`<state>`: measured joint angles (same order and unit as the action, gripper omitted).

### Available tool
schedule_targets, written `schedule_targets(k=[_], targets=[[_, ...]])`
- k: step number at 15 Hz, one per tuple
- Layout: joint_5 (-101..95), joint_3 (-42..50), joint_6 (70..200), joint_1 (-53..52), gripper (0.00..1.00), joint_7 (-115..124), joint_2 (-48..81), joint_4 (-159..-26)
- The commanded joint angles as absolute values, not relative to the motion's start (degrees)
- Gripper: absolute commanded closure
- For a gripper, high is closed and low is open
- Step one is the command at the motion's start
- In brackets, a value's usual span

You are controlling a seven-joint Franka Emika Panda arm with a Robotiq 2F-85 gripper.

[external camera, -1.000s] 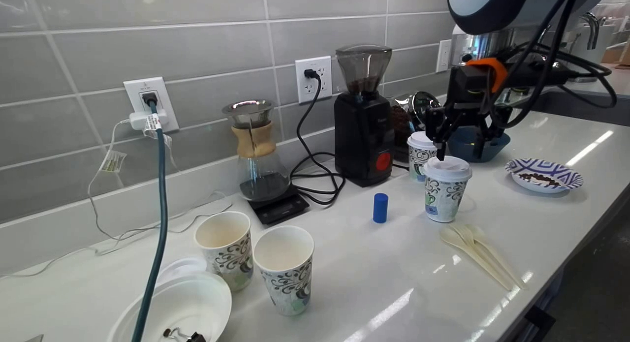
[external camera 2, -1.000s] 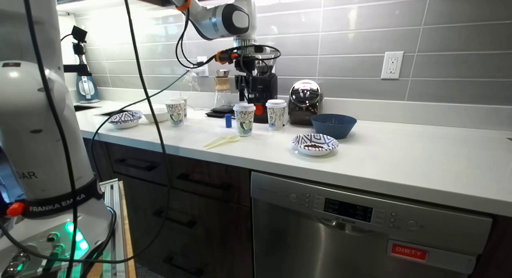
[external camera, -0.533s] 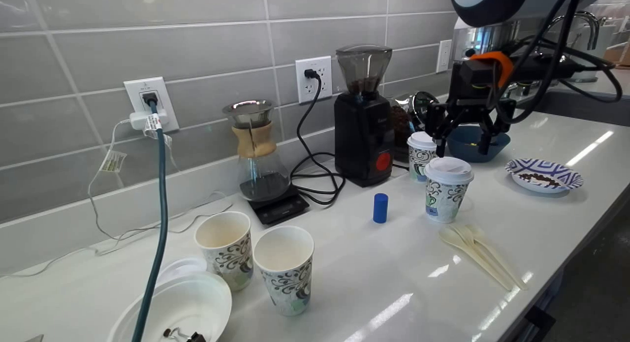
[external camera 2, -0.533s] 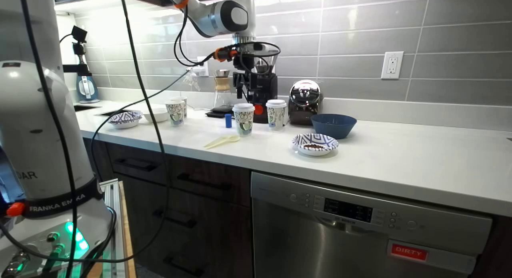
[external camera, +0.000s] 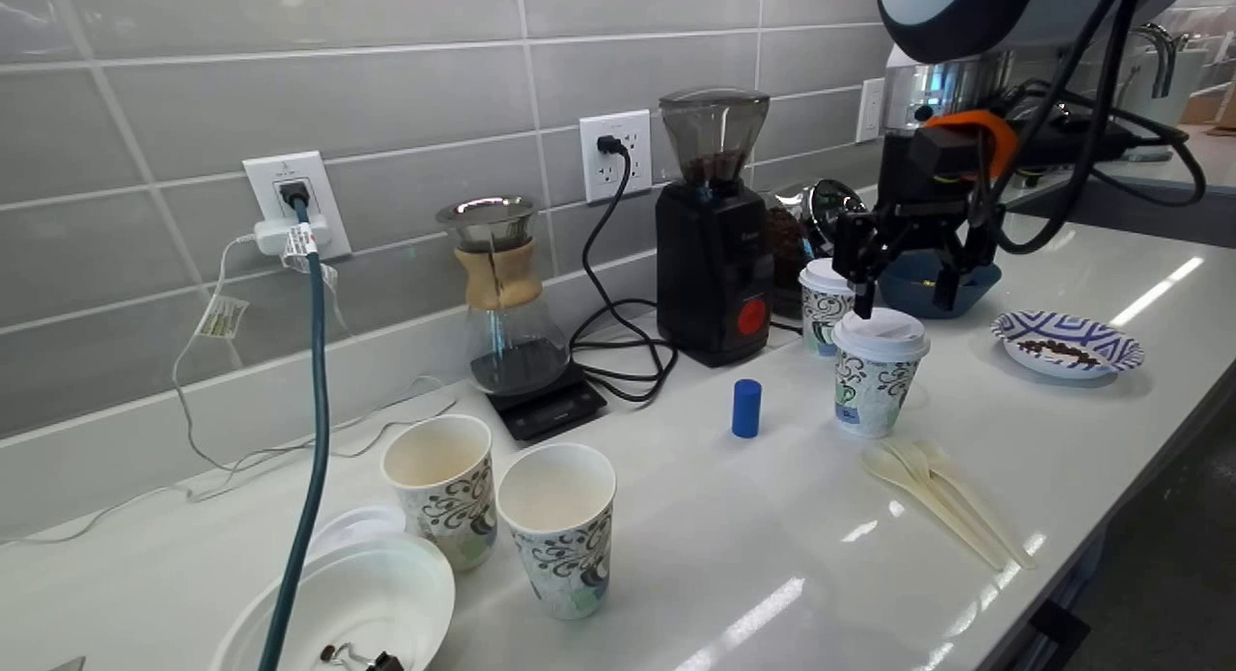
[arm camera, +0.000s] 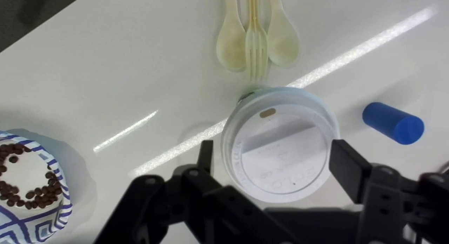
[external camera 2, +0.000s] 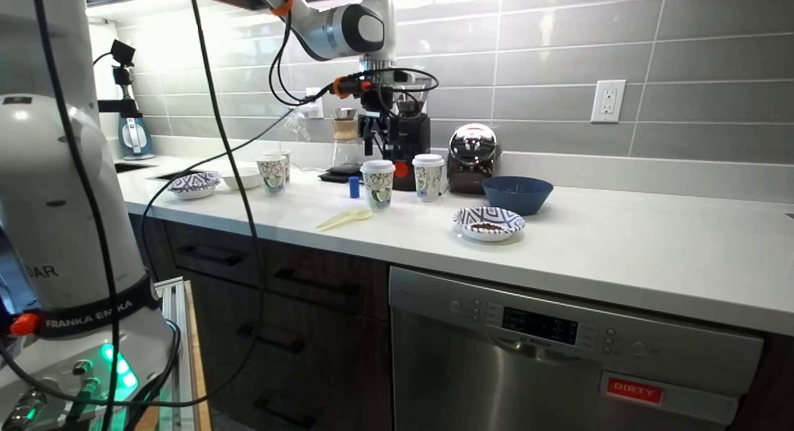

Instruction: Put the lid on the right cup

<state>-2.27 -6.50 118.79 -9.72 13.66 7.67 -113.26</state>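
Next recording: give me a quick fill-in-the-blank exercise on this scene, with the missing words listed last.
In the wrist view, the end effector above the lid is not shut but ____.
The lidded paper cups number ____.
The upright cylinder is coloured ____.
Between the two spoons lies a ____.
Missing words: open; two; blue; fork.

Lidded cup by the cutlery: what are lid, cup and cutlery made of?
Lid: likely moulded plastic, smooth white, low sheen; embossed lettering shows.
Cup: probably paper, fairly matte; printed scrollwork, no sharp highlights on its side.
Cutlery: looks like cream plastic or bioplastic, smooth, satin; even colour, no wood grain visible.
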Motion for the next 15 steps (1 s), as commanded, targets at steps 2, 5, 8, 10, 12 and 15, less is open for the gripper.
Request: schedule_targets(k=[2, 5, 8, 10, 12, 15], targets=[[-1.7, -7.1, 118.7, -9.5, 0.07, 10.7, 8.2, -113.5], [-1.9, -7.3, 118.8, -9.6, 0.07, 9.5, 8.6, -113.5], [-2.1, -7.4, 118.8, -9.6, 0.08, 9.0, 8.9, -113.6], [-2.1, -7.4, 118.9, -9.6, 0.08, 8.5, 9.0, -113.6], [-2.1, -7.4, 118.8, -9.6, 0.06, 8.2, 9.2, -113.6], [-2.4, -7.4, 118.9, -9.6, 0.05, 8.1, 9.4, -113.6]])
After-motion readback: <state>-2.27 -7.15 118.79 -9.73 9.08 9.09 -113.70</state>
